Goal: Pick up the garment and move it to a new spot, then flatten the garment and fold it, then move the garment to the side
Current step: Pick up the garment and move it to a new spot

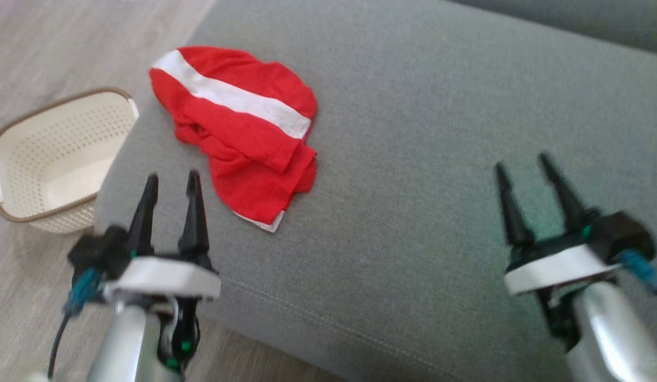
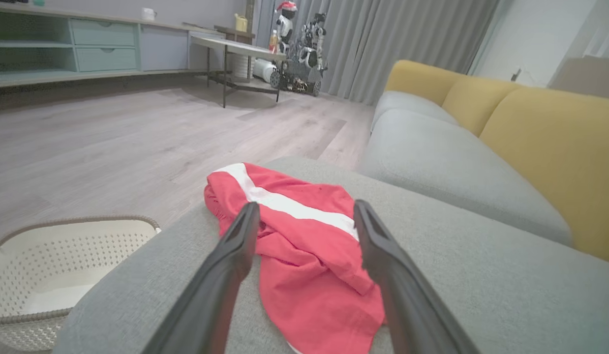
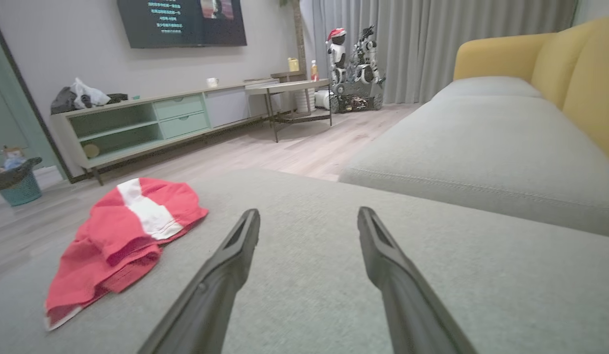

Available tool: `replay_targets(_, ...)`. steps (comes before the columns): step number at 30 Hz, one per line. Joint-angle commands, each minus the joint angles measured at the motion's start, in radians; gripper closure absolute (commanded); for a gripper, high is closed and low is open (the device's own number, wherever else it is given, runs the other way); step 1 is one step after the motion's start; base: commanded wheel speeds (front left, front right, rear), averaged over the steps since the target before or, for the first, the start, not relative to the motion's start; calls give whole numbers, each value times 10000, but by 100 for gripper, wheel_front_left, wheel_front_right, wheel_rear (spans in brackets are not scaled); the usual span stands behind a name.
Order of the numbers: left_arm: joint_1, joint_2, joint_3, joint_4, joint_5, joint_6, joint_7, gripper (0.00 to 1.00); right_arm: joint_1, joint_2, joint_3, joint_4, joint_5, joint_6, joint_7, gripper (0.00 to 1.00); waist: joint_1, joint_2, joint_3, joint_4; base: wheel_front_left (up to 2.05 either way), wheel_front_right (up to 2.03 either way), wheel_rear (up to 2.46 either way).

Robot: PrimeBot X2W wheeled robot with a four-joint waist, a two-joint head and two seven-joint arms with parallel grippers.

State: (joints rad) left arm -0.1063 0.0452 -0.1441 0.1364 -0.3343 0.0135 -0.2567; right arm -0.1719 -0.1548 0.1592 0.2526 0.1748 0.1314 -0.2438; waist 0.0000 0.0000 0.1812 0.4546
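The garment (image 1: 243, 143) is bright red, crossed by one broad white stripe, with a thin white edge at its hem. The sofa seat (image 1: 440, 159) is plain mid-grey with tonal stitching, and the backrest (image 2: 545, 142) is mustard yellow. The basket (image 1: 58, 143) is cream, dotted all over with small holes, under a brown rim. The floor (image 1: 42, 42) is pale greyish wood grain. The left end effector (image 1: 172, 178) and right end effector (image 1: 522, 162) have black fingers, white collars and teal-green touches. The curtains (image 2: 383, 39) are grey, and the cabinet (image 3: 179, 115) is pale green.
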Motion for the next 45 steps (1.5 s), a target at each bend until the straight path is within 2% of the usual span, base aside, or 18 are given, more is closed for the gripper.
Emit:
replay_targets(1,-937,51,446,149,267,-131,-51,0,-481,-233,-115,-628,-93,-7,137,0,0,0,491,-263,0,0,0)
replay_targets(3,-1188,51,457,462,385,-190,-51,0,-531,-290,-274,-783,-129,-7,210,0,0,0,611,-312,0,0,0)
replay_targets(8,-2578,295,391,2346,800,-432,-40,0,-733,-550,-812,-1597,-204,-7,645,0,0,0,1242,-589,0,0,0)
replay_targets(17,-5083,726,311,4953,945,-588,234,0,-740,-859,-1040,-2579,-234,-7,1215,0,0,0,2170,-933,0,0,0)
replay_targets(24,-6514,974,-82,6749,1116,-884,546,0,-918,-932,-966,-2916,-222,-7,1371,0,0,0,2727,-1281,0,0,0)
replay_targets(32,-7234,1097,-398,8443,1216,-945,1405,0,-1093,-852,-952,-2810,-195,-7,1273,0,0,0,2879,-1581,0,0,0)
replay_targets(33,-7279,1093,-419,8611,1191,-971,1502,53,-1103,-835,-944,-2779,-190,-7,1251,0,0,0,2875,-1612,0,0,0)
replay_targets(34,-7316,1100,-434,8747,1166,-997,1547,100,-1116,-816,-924,-2742,-184,-7,1227,0,0,0,2860,-1650,0,0,0)
replay_targets(45,-7159,988,-846,9291,1150,-1204,973,100,-1191,-485,-804,-2031,-88,-7,752,0,0,0,2046,-2102,0,0,0)
